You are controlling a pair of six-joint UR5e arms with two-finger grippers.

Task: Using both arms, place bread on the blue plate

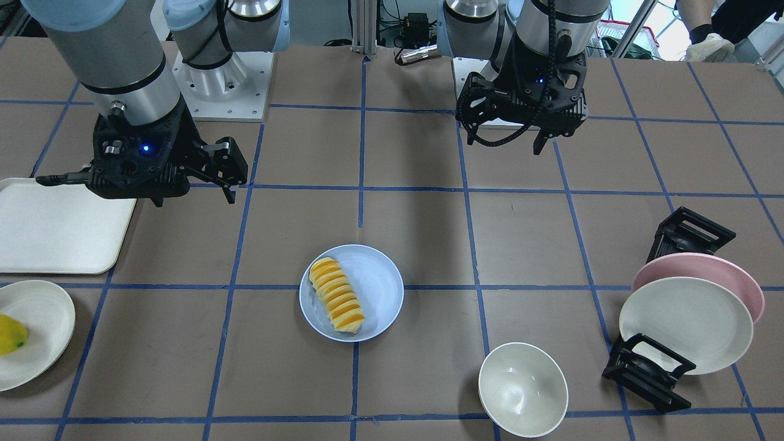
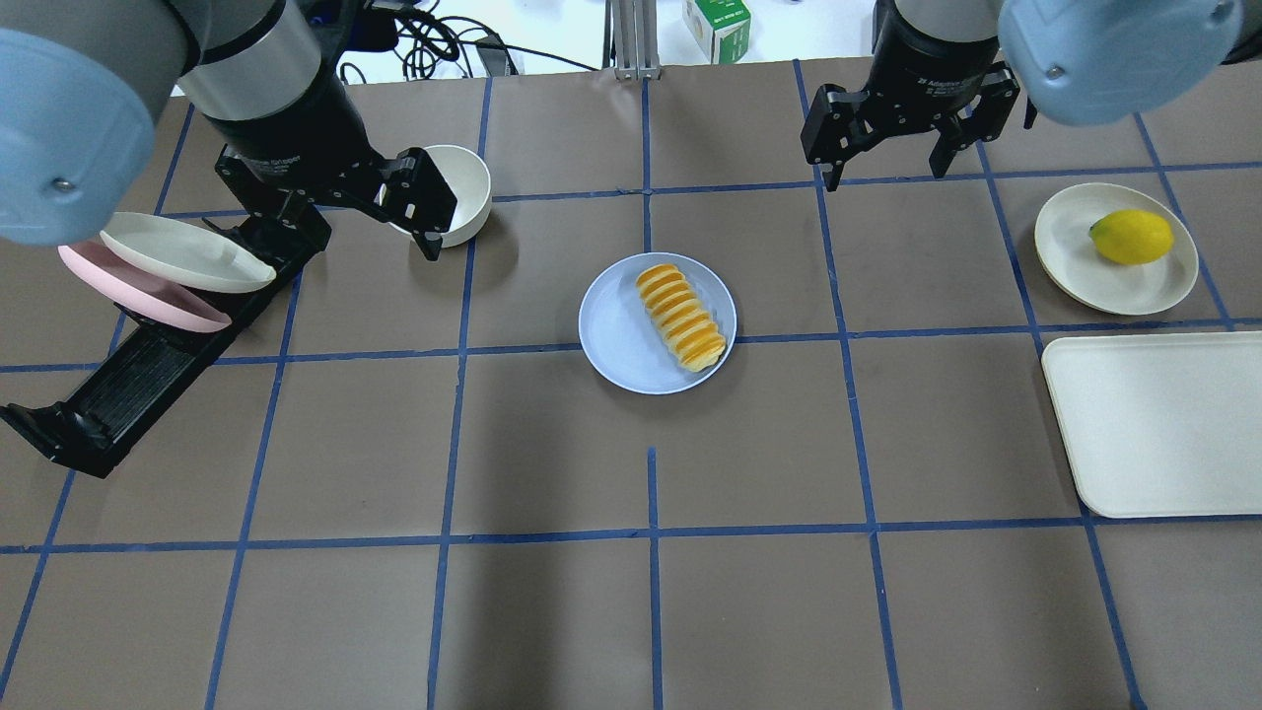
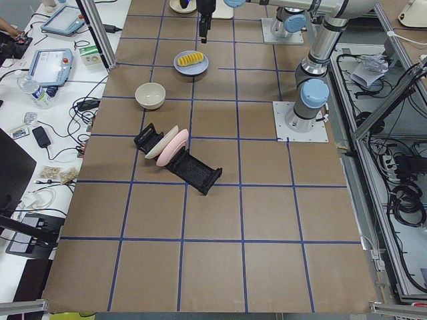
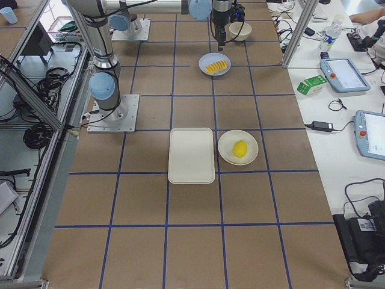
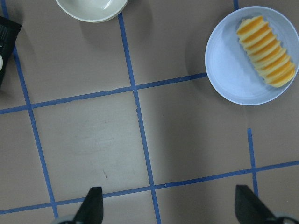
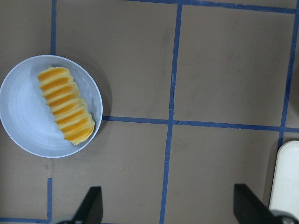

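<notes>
1. Cream bowl (image 1: pixel 522 389) sits closest in the front view, apart from the blue plate (image 1: pixel 380 288). The bread (image 1: pixel 337 296) lies on that plate, off-centre, 1 end at the rim.
2. Risk: a bump to the plate could tip the bread onto the desk (image 1: pixel 416 214). Task looks done, so a re-grasp seems needless.
3. Risk: the left end effector (image 5: pixel 170 210) hangs high, well clear of the bowl and the plate rack (image 2: pixel 148 380); only a careless low swing could knock them.
4. Left end effector: fingers wide apart, empty, touching nothing.
5. Right end effector (image 6: pixel 169 209): also wide, empty, over bare desk, well apart from the bread.
</notes>
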